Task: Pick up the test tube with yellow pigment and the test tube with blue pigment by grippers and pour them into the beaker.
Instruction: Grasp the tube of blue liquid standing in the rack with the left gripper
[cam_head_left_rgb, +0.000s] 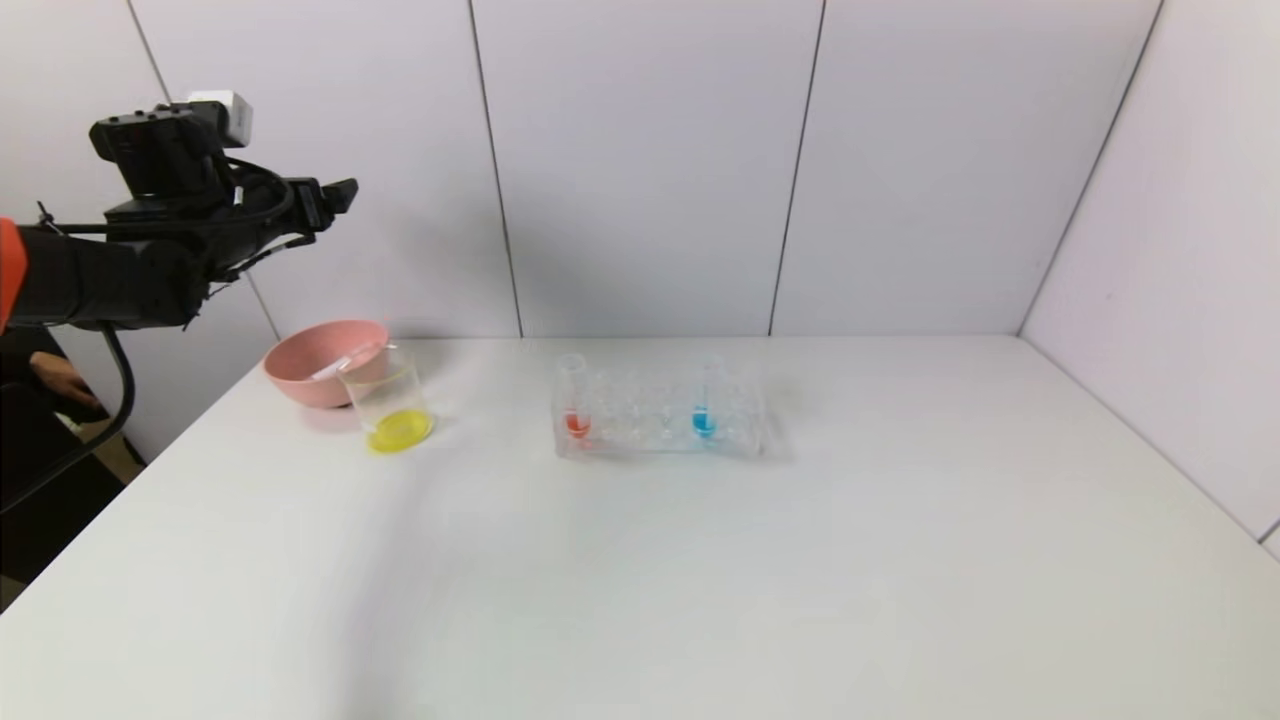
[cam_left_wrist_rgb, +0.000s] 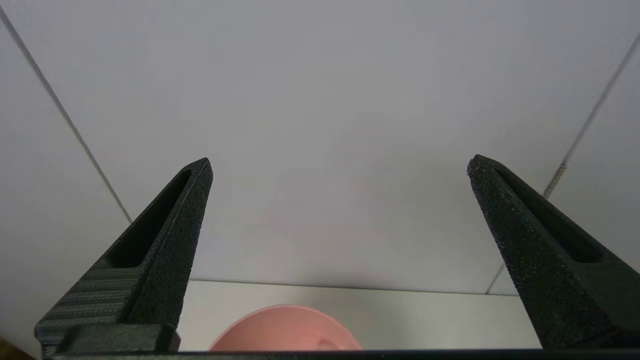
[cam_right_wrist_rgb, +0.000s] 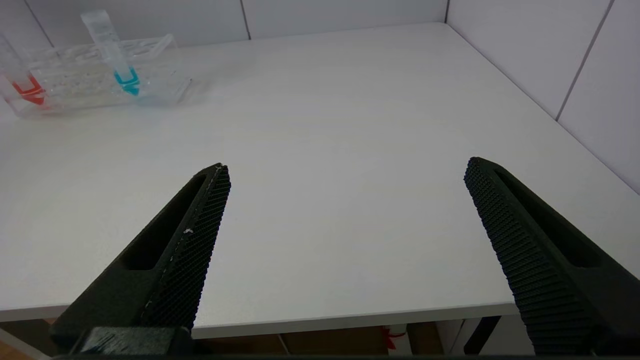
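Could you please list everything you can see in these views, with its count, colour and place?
Table: one, white, filling the foreground.
Beaker: one, clear, yellow liquid at its base, table's back left.
Bowl: one, pink, behind the beaker, an empty tube lying in it.
Tube rack: one, clear, centre back.
Red-tipped tube: one, rack's left end.
Test tube with blue pigment: one, standing in the rack, right of centre.
Left gripper: black, open, raised above the bowl.
Right gripper: black, open, over the table's near edge.
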